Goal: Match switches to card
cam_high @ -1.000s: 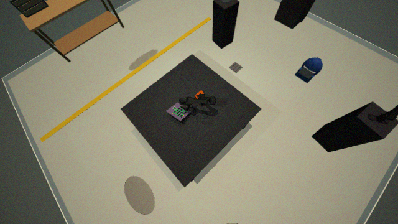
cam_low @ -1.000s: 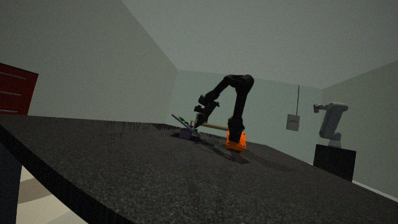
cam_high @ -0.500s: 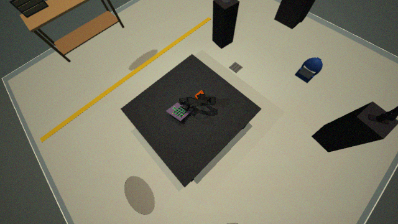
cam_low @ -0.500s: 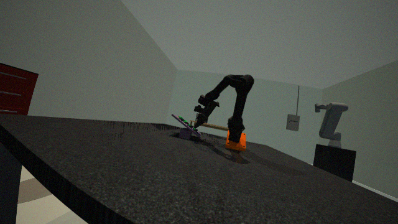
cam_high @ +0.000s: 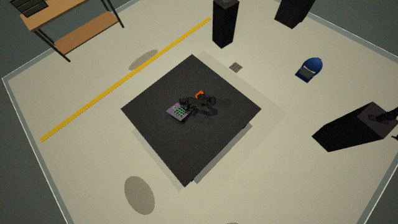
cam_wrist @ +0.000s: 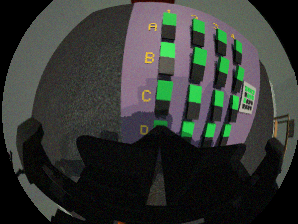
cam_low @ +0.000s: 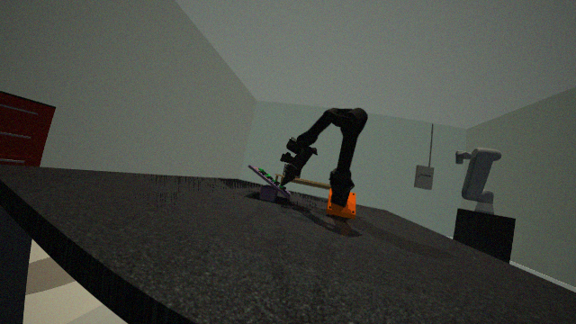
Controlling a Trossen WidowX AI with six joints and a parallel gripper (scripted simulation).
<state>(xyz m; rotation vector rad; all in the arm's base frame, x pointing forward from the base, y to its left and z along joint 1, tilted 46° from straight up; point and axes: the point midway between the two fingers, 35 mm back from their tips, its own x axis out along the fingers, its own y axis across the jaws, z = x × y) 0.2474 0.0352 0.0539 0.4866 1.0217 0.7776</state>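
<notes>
The tilted purple panel (cam_high: 170, 111) (cam_low: 255, 170) (cam_wrist: 131, 42) carries a grid of two-coloured switches, rows A to D and columns 1 to 4. My gripper (cam_low: 283, 184) (cam_wrist: 160, 129) is shut and empty, its tips low at the nearer edge of the panel, over switch D1 (cam_wrist: 160, 123). Only D1's green far half shows; whether the tips touch it is hidden. Switch B1 (cam_wrist: 166, 59) has a lighter grey nearer half than switch C1 (cam_wrist: 163, 97). The small white card (cam_wrist: 247, 98) is right of column 4; its far row looks green, its nearest row dark, the middle squares mixed and blurred.
The panel stands on a dark table (cam_high: 186, 155) (cam_low: 202, 252). The orange base bracket (cam_high: 199, 94) (cam_low: 334, 209) of the arm is behind the gripper. Column 2 to 4 switches of row D are close to the right of the tips, partly covered by the gripper body.
</notes>
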